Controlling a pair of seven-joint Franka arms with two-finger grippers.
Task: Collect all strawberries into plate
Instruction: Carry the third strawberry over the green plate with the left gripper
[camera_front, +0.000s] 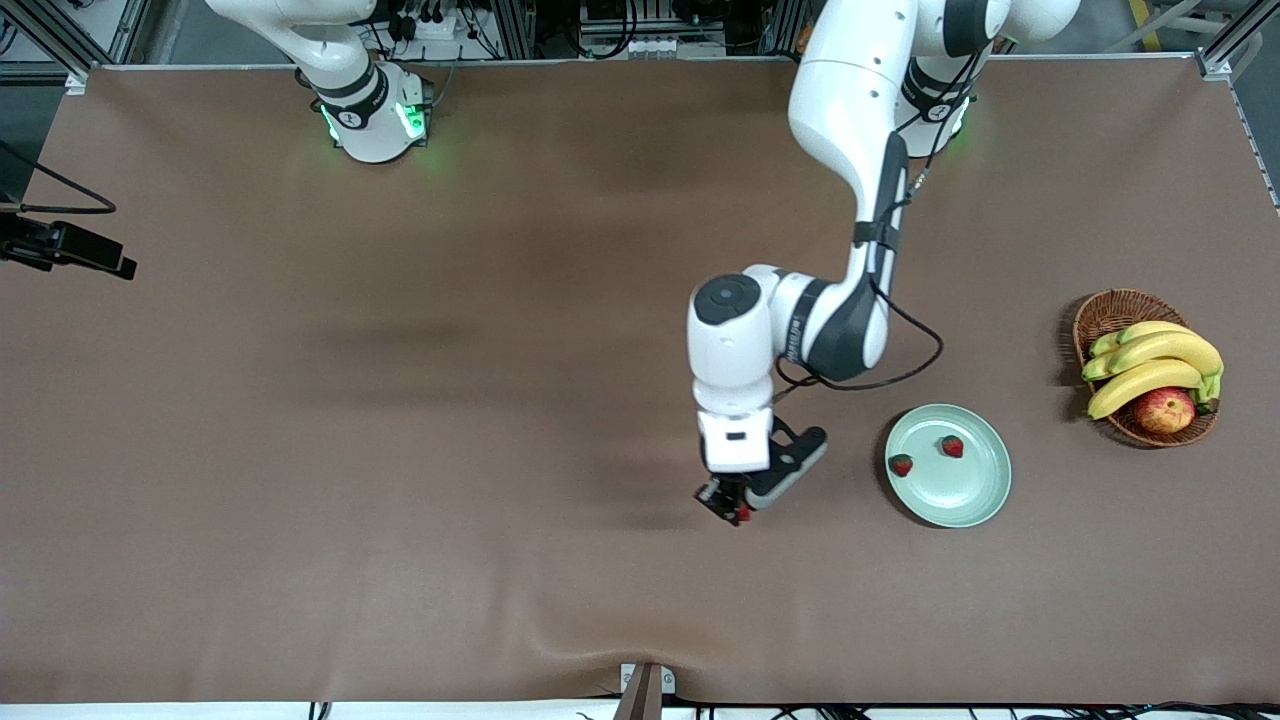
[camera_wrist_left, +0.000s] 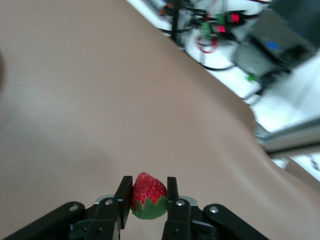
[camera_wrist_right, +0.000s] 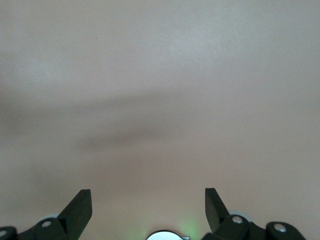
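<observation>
- The left tool (camera_front: 728, 505) is clamped on a strawberry (camera_wrist_left: 148, 196), red flesh pinched between the two black fingers (camera_wrist_left: 123, 196), green cap tucked down toward the palm and the tip pointing out.
- It hangs over bare brown bench (camera_front: 400, 450), toward the middle of the edge nearest the front camera.
- Here's the relation that matters: the plate (camera_front: 975, 500) lies beside the left tool, toward the left arm's end of the bench, with a clear strip of cloth between them. The carry looks like a sideways sweep along the bench.
- Two strawberries are on the plate: one (camera_front: 952, 446) well inside, another (camera_front: 901, 465) right at the rim on the side facing the left tool.
- So the held one looks like the last, and it wants dropping past that rim berry, I'd say.
- The plate is round, shallow, glossy pale mint; the berries are small, pebbled and probably roll easily.
- The right tool (camera_wrist_right: 148, 206) is spread wide with nothing in it, looking at plain bench; that arm waits near its base.
- Farther toward the left arm's end sits a wicker basket (camera_front: 1110, 312) with bananas (camera_front: 1155, 362) and an apple (camera_front: 1164, 410).
</observation>
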